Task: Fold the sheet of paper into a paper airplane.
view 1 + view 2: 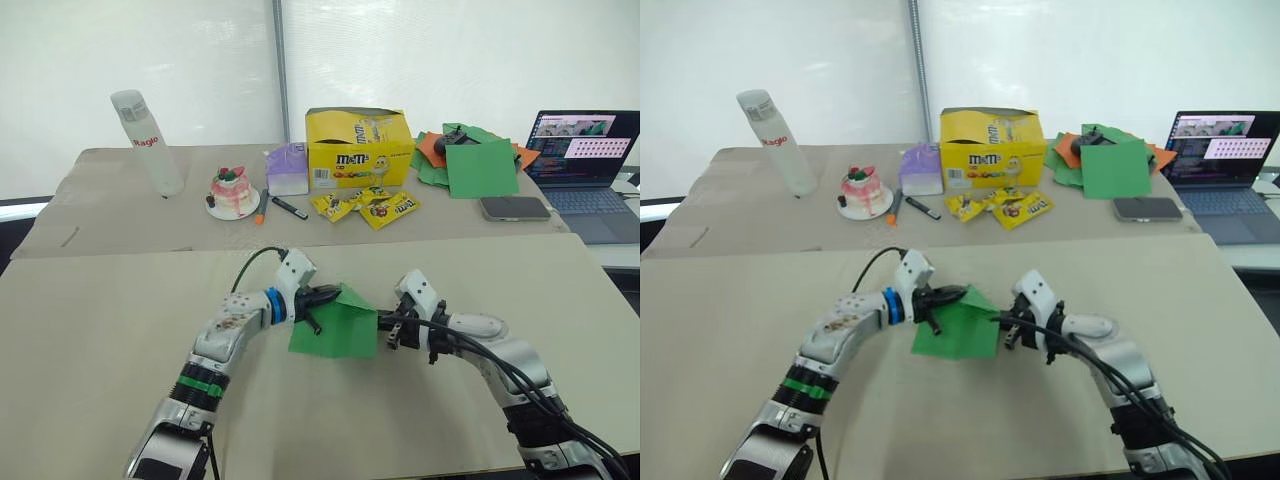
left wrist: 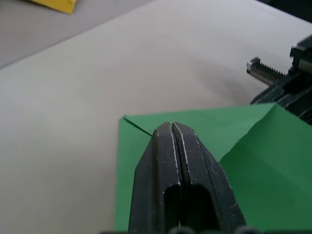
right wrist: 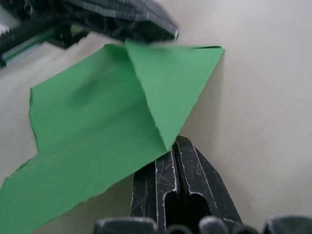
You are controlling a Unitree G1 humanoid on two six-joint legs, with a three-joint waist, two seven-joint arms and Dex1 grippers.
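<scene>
The sheet of paper (image 1: 335, 325) lies on the near desk (image 1: 120, 330), between the two arms, bright green with one upper corner folded over into a raised triangular flap. The left tool (image 1: 325, 297) is at the sheet's upper left edge; in the left wrist view its fingers (image 2: 168, 161) are pressed together, narrow, with their tips over the green surface, and whether they pinch the paper cannot be told. The right tool (image 1: 385, 322) is at the sheet's right edge; in the right wrist view its fingers (image 3: 185, 170) are also closed together, their tips just under the point of the folded flap, and again a grip on the paper cannot be told.

On the far desk (image 1: 100, 215) stand a white bottle (image 1: 147, 142) at the left, then a small cake on a plate (image 1: 233, 192), a marker (image 1: 289, 208), a purple box (image 1: 287, 169), and an open yellow candy box (image 1: 358, 148) with yellow candy packets (image 1: 366, 206) in front of it. Further right lies a stack of orange and green papers (image 1: 478, 160), a phone (image 1: 514, 208), and an open laptop (image 1: 583, 150).
</scene>
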